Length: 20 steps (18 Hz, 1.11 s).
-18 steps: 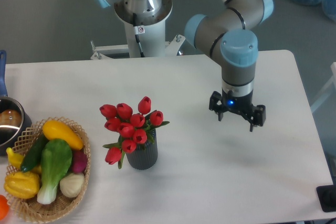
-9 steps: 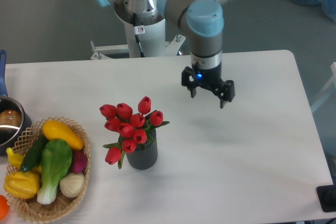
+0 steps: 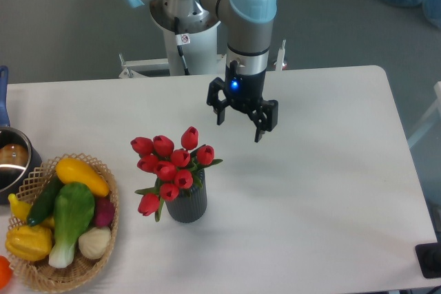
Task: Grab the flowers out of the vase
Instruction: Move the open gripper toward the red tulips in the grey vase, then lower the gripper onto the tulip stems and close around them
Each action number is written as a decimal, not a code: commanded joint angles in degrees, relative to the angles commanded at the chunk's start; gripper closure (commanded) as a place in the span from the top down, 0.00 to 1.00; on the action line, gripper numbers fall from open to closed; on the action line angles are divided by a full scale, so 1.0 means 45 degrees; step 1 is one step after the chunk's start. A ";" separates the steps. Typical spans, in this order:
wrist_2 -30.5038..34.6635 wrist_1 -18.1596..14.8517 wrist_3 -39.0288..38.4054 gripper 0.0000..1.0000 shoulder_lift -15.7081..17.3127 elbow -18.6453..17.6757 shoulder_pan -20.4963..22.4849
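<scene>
Nearest you, front-left on white desk (image 3: 324, 211): wicker basket (image 3: 103, 253) with toy vegetables, yellow squash (image 3: 81, 175) on top. Just right of it, ribbed dark grey vase (image 3: 187, 204) upright on desk, red tulips (image 3: 169, 164) standing in it, one bud drooping over left rim. Farther back, right of blooms: your claw (image 3: 240, 119) above desk, fingers spread, gripping nothing, apart from flowers, blue light lit on wrist. Far left edge: metal pot (image 3: 12, 163).

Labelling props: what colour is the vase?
Dark grey, vertically ribbed vase; the fixed camera shows it.
</scene>
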 joint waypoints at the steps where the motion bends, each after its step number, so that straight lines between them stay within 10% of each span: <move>1: -0.0702 0.0000 0.0175 1.00 -0.0039 0.0059 0.0000; 5: -0.2993 0.0020 0.0762 1.00 -0.0506 0.0487 0.0098; 20: -0.3402 0.0137 0.0879 1.00 -0.1446 0.1446 -0.0332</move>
